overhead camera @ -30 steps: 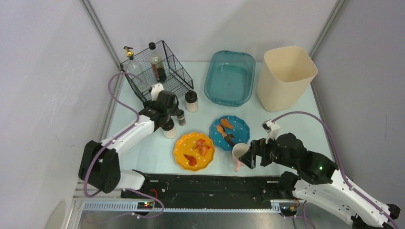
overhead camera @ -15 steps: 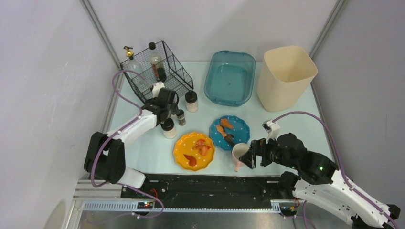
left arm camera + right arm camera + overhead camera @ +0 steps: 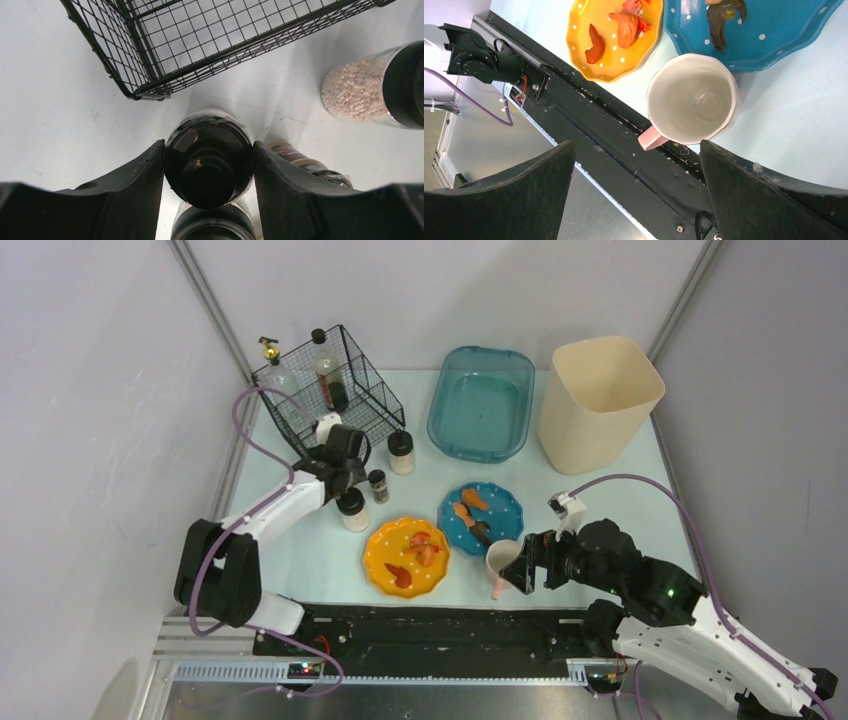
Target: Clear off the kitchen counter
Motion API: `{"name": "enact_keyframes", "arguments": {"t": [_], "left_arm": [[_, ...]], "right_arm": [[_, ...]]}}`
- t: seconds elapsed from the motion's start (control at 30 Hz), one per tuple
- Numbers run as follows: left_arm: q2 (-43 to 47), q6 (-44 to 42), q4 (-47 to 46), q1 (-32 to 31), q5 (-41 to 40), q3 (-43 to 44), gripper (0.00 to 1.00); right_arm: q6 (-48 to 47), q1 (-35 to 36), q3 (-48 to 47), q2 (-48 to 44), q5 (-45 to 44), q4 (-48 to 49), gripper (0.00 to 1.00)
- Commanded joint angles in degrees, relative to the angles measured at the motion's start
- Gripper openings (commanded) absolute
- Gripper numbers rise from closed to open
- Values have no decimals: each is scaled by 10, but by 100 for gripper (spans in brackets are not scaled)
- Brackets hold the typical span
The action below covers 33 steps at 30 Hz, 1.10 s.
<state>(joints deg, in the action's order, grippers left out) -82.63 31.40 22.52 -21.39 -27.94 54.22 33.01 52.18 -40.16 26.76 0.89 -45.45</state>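
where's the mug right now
In the top view the mug stands at the front edge of the counter, right of centre, in front of the blue plate and right of the orange plate.

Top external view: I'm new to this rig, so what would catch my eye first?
Two dotted plates holding food scraps, the orange plate and the blue plate, sit in the middle. The left end effector is closed on a black-lidded jar beside the wire basket, while the right end effector hangs open by a white mug at the near edge.
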Motion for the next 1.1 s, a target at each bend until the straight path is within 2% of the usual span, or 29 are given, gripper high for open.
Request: {"name": "enact_keyframes", "arguments": {"t": [0.0, 0.03, 0.1, 0.37, 0.67, 1.07], "left_arm": [[42, -14, 7, 4, 4, 5, 6], [50, -15, 9, 4, 10, 8, 2], [63, -21, 18, 5, 18, 18, 0], [109, -37, 53, 4, 53, 68, 0], [96, -54, 82, 4, 55, 158, 0], [-6, -97, 136, 5, 26, 395, 0]], "right_arm": [[9, 3, 0, -6, 3, 22, 99], [10, 3, 0, -5, 3, 24, 100], [10, 3, 0, -5, 3, 25, 99], [13, 3, 0, -10, 2, 26, 99], [10, 3, 0, -12, 4, 28, 100], [7, 3, -5, -31, 6, 27, 99]]}}
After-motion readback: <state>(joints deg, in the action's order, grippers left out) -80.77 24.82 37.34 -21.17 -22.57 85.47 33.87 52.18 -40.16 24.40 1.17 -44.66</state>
